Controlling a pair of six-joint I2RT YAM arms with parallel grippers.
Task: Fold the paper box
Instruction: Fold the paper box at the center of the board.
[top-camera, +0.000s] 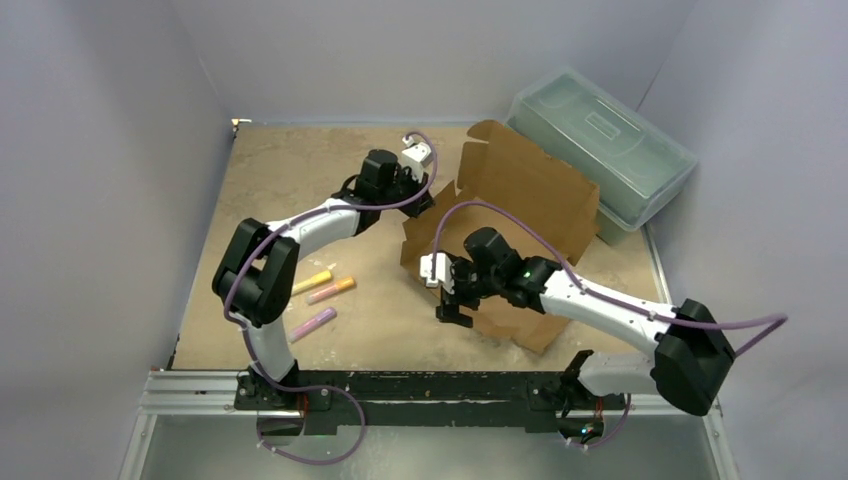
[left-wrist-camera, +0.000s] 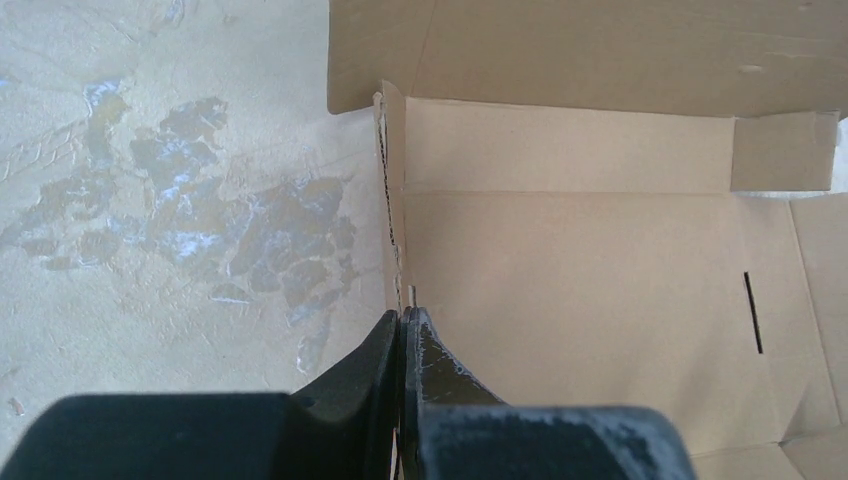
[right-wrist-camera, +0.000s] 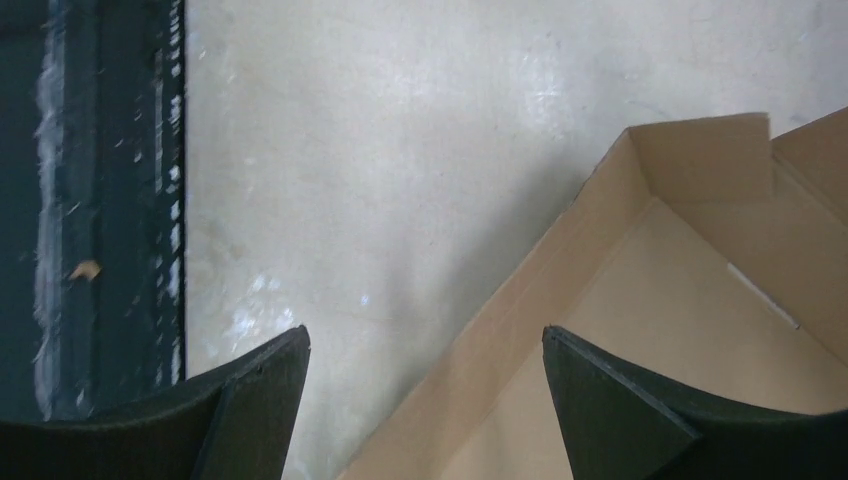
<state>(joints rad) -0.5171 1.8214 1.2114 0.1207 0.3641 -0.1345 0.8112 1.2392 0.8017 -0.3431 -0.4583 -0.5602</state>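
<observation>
Cardboard paper box (top-camera: 530, 190) wall pinched by left pincer (left-wrist-camera: 403, 318) (right pincer (right-wrist-camera: 425, 335) spread wide)

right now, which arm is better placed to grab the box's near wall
Right arm: its jaws hang open astride the near wall of the paper box; the left arm is shut on a side wall.

plain brown paper box (top-camera: 530, 200)

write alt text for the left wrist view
The left end effector, shut, pinches the upright side wall of the brown cardboard box, seen from above. The box's floor, with a narrow slot, spreads right; the stained tabletop lies left.
</observation>
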